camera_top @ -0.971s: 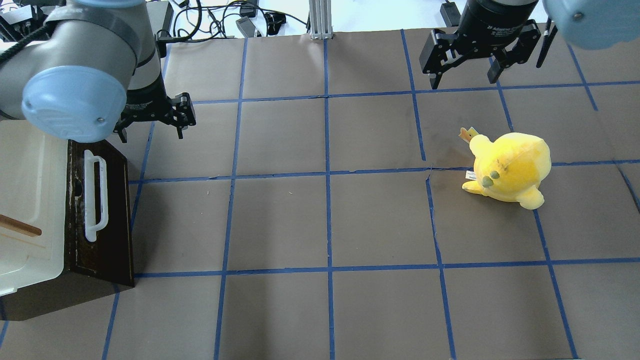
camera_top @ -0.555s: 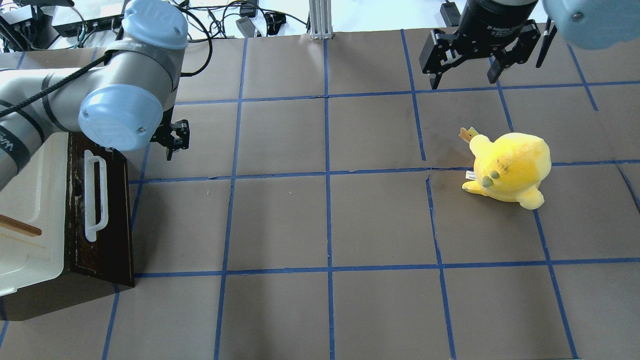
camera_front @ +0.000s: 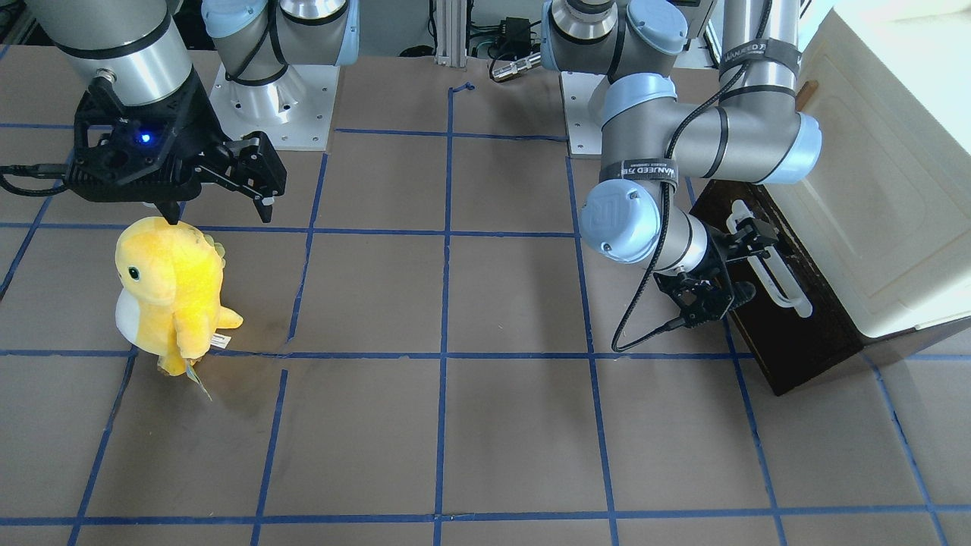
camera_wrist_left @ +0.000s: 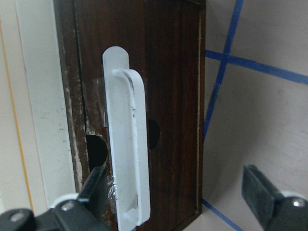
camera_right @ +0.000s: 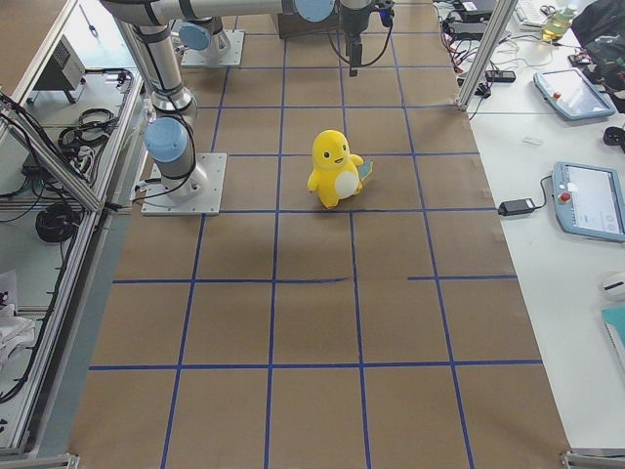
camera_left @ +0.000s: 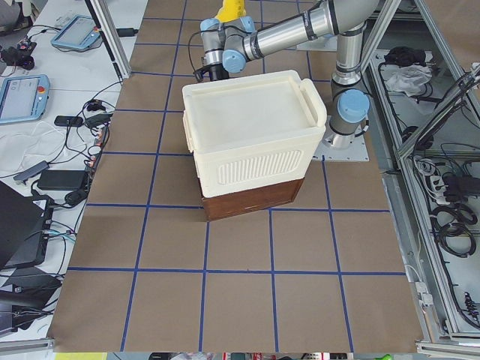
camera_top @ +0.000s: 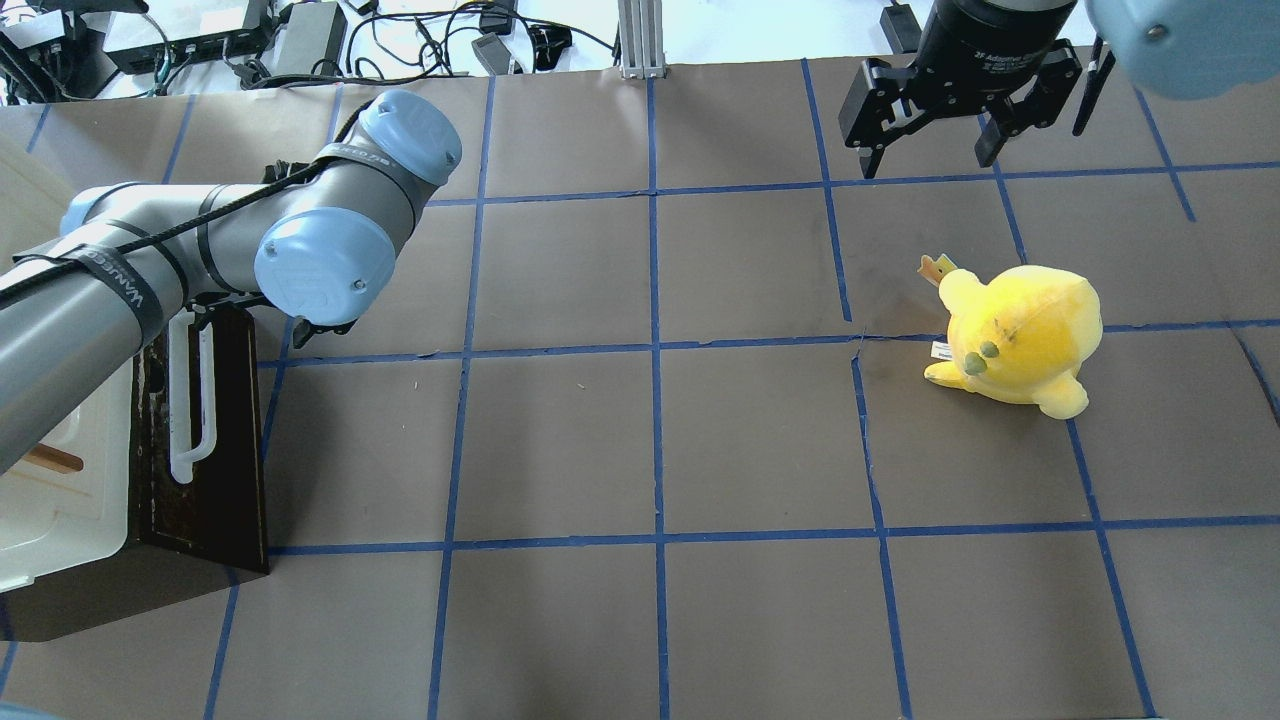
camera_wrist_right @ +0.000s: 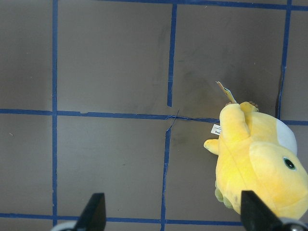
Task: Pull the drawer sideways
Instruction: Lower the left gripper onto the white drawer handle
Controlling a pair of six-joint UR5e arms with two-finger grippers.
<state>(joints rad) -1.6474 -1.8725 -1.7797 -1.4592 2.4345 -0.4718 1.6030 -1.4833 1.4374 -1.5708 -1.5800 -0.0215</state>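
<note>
The drawer (camera_top: 215, 470) has a dark brown chipped front with a long white bar handle (camera_top: 190, 400) and sits under a cream cabinet (camera_top: 60, 500) at the table's left edge. In the left wrist view the handle (camera_wrist_left: 127, 159) stands upright on the drawer front (camera_wrist_left: 173, 96). My left gripper (camera_wrist_left: 175, 202) is open and faces the front, with the handle's end just inside its left finger (camera_wrist_left: 94, 187), apart from it. It also shows in the front-facing view (camera_front: 737, 267) at the handle (camera_front: 770, 269). My right gripper (camera_top: 930, 150) is open and empty, far off.
A yellow plush toy (camera_top: 1020, 340) stands on the table's right half, below my right gripper (camera_front: 218, 211). The cream cabinet (camera_front: 872, 189) has a door with a small wooden handle (camera_top: 45, 458). Blue tape lines grid the brown table.
My left arm has swung down and turned, bringing its open gripper from above the table beyond the drawer to face the handle's end. The right arm, drawer and plush have not moved.
</note>
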